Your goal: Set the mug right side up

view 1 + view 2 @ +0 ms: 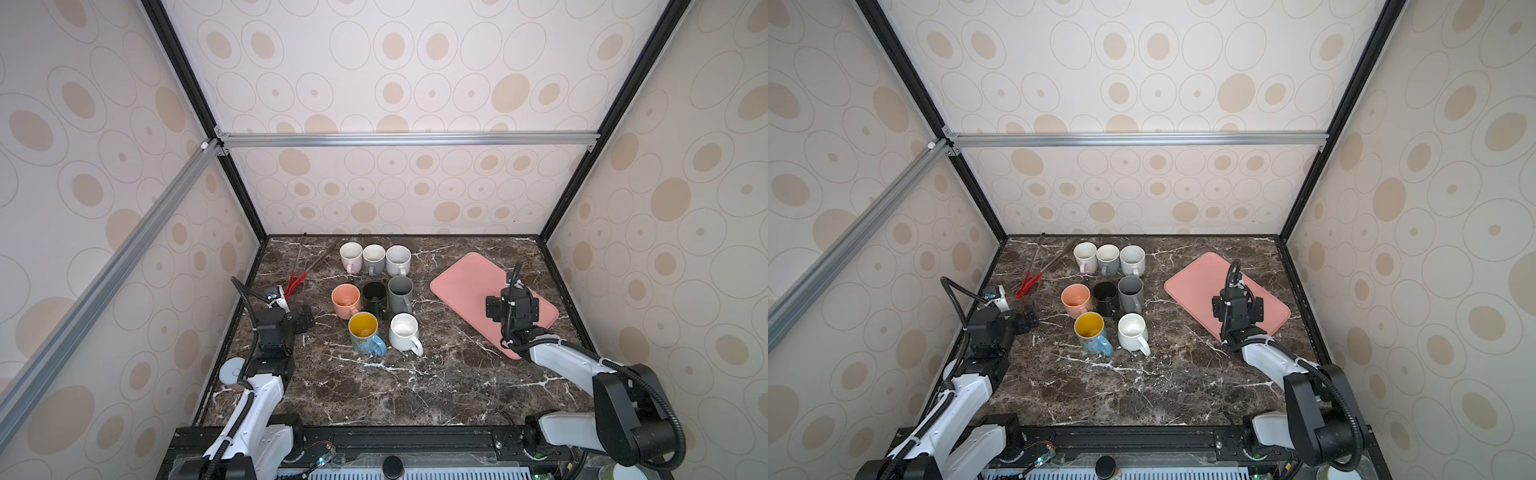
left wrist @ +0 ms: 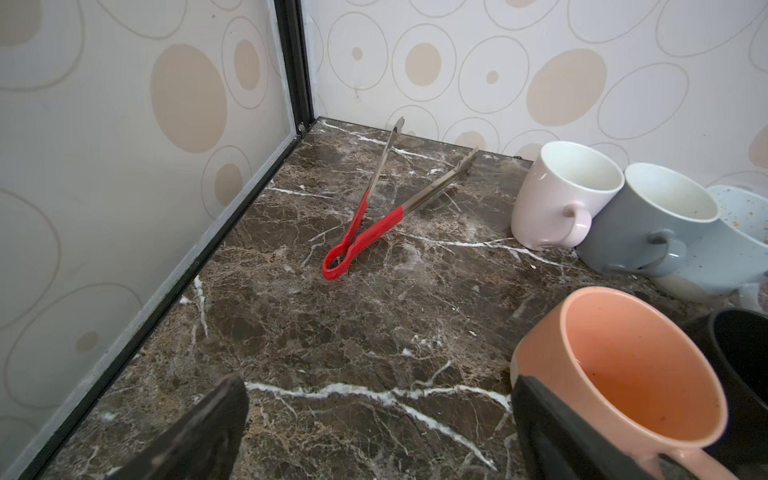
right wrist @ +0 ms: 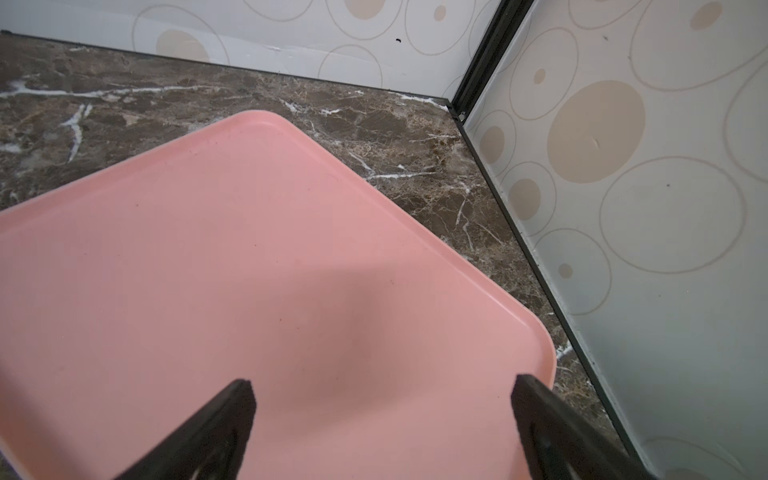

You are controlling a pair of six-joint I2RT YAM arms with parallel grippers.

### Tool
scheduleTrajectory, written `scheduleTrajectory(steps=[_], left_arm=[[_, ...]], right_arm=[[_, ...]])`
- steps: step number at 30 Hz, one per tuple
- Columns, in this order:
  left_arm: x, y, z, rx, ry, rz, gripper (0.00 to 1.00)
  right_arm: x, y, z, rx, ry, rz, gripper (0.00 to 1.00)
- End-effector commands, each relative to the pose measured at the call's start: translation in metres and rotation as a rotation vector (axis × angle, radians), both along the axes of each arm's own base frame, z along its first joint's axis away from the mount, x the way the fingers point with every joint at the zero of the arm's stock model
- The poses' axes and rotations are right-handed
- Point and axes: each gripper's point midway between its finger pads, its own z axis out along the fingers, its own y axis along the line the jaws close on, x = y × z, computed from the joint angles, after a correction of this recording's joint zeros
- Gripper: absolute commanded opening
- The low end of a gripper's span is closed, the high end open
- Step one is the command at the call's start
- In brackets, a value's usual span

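I note a dark brown marble tabletop (image 1: 374,395) veined white, and cream walls (image 1: 415,83) printed with beige ovals. I record a pink tray (image 1: 465,282) and red-handled tongs (image 2: 376,230). Mugs logged: peach mug (image 1: 345,301), black mug (image 1: 374,297), grey mug (image 1: 400,293), white mug (image 1: 403,332), blue mug (image 1: 365,338) with yellow interior.

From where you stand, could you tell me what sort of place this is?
Probably a robot test booth staged as a kitchen counter: patterned wall panels on aluminium framing, a marble-look tabletop, mugs and tongs.
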Motion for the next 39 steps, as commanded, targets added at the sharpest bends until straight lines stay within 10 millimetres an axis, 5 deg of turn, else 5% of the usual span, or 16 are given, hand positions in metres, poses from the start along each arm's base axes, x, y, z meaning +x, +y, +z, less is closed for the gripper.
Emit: scheduleTrajectory(steps=[1,15,29,39], left_arm=[[0.008,0.002,0.012,0.03,-0.087,-0.008,1.0],[0.015,-0.003,-0.027,0.035,-0.121,-0.043,1.0],[0.015,-0.001,0.002,0.08,-0.339,-0.032,1.0],[0.034,-0.008,-0.005,0.111,-0.35,-0.088,1.0]], right_arm=[[0.013,0.006,0.016,0.034,-0.129,0.061,1.0],[0.013,0.004,-0.015,0.108,-0.166,0.143,1.0],[0.022,-0.011,-0.034,0.107,-0.135,0.039,1.0],[0.021,-0.011,-0.035,0.109,-0.135,0.043,1.0]])
